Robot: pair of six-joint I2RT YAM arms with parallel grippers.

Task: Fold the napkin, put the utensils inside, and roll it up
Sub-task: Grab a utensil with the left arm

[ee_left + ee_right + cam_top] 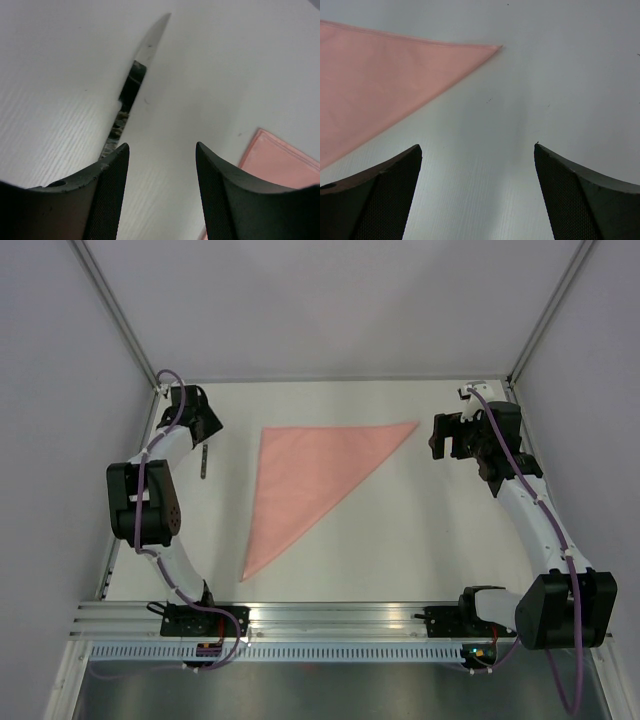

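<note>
I am watching the napkin (305,480) lying flat in the middle of the desk (420,530), folded into a triangle. Its long top edge is running along the far side, one sharp corner is pointing right, and the narrow tip is reaching toward the near edge.

Left of the cloth and apart from it, a knife (203,462) is resting on the bare surface, dark handle toward me and blade toward the far side. The left claw (205,430) is hanging just over the handle end, jaws standing partly apart and gripping nothing. In its wrist view the end of the handle is slipping behind one finger (107,195), so I cannot tell whether they are touching.

The right claw (440,436) is hovering just beside the napkin's right corner with jaws spread wide and nothing in them — only bare desk is showing between its fingers (385,200).

The desk is showing white, matt and faintly ribbed. Pale grey walls (60,360) are closing in three sides, an aluminium rail (330,615) is carrying both arm bases at the near edge, and purple cables (520,465) are trailing along the arms.
</note>
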